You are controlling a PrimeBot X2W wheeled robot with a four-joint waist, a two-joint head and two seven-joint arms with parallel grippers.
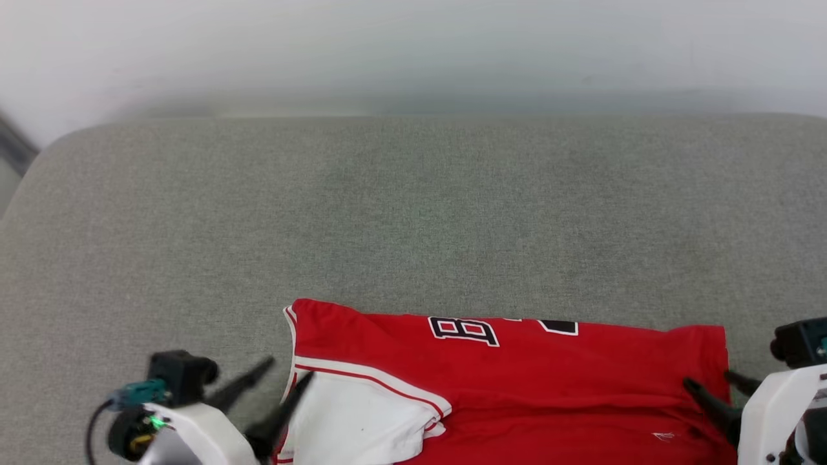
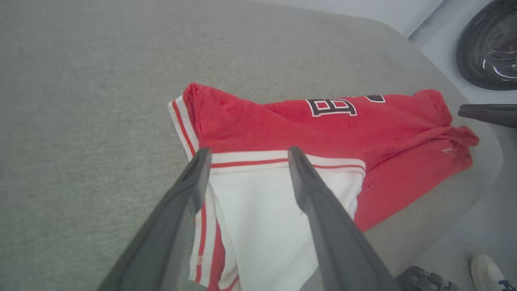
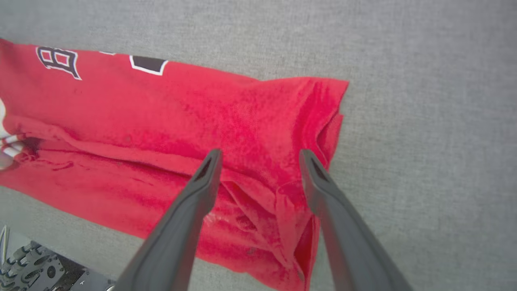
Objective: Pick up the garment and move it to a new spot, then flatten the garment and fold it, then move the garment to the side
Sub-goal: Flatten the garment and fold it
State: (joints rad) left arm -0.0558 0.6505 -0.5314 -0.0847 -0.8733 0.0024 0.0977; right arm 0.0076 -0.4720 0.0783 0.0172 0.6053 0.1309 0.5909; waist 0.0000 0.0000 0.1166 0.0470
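Garment (image 1: 517, 381) position: lower centre to lower right of the head view, lying on the grey padded surface (image 1: 413, 213) as a long folded band with the lettering along its upper edge. I read the white sleeve (image 1: 362, 420) as laid over the band's left end so that no loose flap hangs out when the bundle is lifted. At lower left of the head view I have the left gripper (image 1: 289, 369) at the sleeve end. Its fingers are spread wide, and in the left wrist view they straddle the striped trim without pinching any cloth. At lower right I have the right gripper (image 1: 709, 378) at the opposite end, its fingers likewise spread wide over the bunched red layers, with nothing held. I judge that only the right gripper is about to close, at the right end of the band, while the left one moves away open from the left end. Folding looks incomplete; the move to the side is not yet done. Caution: the fabric is thin and layered at the right end, so a shallow pinch may catch the top layer alone.
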